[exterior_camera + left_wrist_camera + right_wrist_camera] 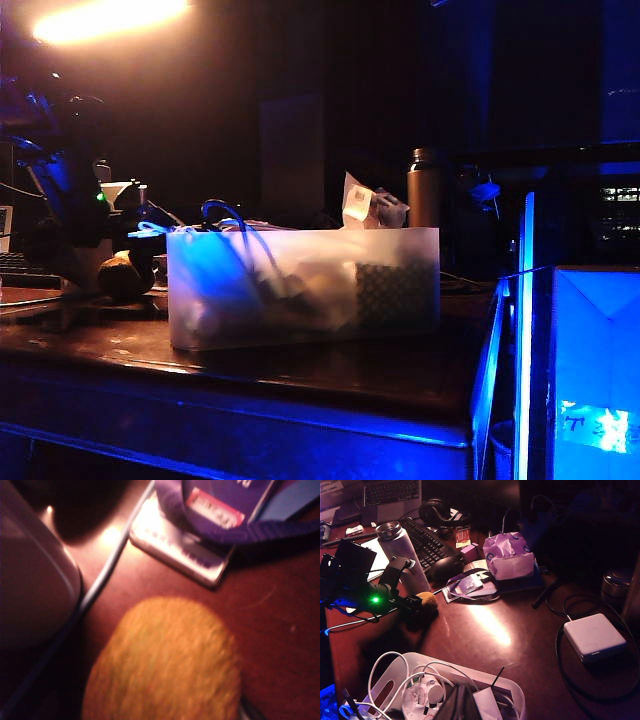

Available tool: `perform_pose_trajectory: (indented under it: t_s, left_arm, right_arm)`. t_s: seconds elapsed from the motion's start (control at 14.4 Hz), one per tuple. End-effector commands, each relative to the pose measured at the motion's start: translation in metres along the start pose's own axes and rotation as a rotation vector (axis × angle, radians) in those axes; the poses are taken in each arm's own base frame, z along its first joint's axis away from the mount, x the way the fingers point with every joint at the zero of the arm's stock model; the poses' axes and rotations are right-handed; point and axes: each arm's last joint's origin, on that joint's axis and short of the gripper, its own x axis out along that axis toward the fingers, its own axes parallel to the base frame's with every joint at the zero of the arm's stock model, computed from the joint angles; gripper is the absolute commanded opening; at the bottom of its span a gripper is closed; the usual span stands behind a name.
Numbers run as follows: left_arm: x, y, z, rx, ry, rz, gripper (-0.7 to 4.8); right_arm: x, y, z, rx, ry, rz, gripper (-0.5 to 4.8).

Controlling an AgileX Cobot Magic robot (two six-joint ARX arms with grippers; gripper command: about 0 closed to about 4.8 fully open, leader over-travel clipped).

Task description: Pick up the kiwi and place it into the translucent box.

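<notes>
Left arm: dark, jointed, a green light on its body, reaching low over the tabletop at the left of the scene. Left gripper (pixel 422 604): tilted, close to the surface, jaws standing wide apart. Right arm: raised above the near side of the table; its right gripper's fingertips appear at the bottom of the right wrist view.

one kiwi (pixel 427 600) is lying on the table, and one translucent box (pixel 300 290) is standing there. two keyboards are showing, a black one (pixel 426 542) and a laptop's (pixel 391 492). one computer mouse (pixel 446 568), one pair of headphones (pixel 440 511), one white power adapter (pixel 594 636) and one tissue pack (pixel 509 556) are sitting around them.
</notes>
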Motion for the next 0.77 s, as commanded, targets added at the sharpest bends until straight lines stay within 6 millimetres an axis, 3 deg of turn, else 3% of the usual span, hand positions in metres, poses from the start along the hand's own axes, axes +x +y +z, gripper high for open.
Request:
perform_pose_trajectory:
  t_s: [0.07,0.14,0.21,0.56,0.77]
  left_arm:
    - [-0.002,-0.003,0.004,0.01,-0.023,-0.002,4.23]
    - [-0.002,-0.003,0.004,0.011,-0.022,-0.008,3.49]
    - [-0.002,-0.004,0.004,0.012,-0.022,-0.014,3.28]
    - [-0.004,-0.007,0.005,0.016,-0.027,-0.053,3.27]
    - [-0.025,-0.022,0.017,0.036,-0.077,-0.151,3.27]
  right_arm:
    - [-0.001,0.001,0.004,-0.009,-0.028,0.009,-0.01]
    - [-0.001,0.001,0.004,-0.01,-0.028,0.009,-0.01]
    - [-0.001,0.001,0.004,-0.01,-0.028,0.009,-0.01]
    - [-0.001,0.001,0.004,-0.01,-0.028,0.009,-0.01]
    - [0.0,0.001,0.004,-0.009,-0.025,0.004,-0.01]
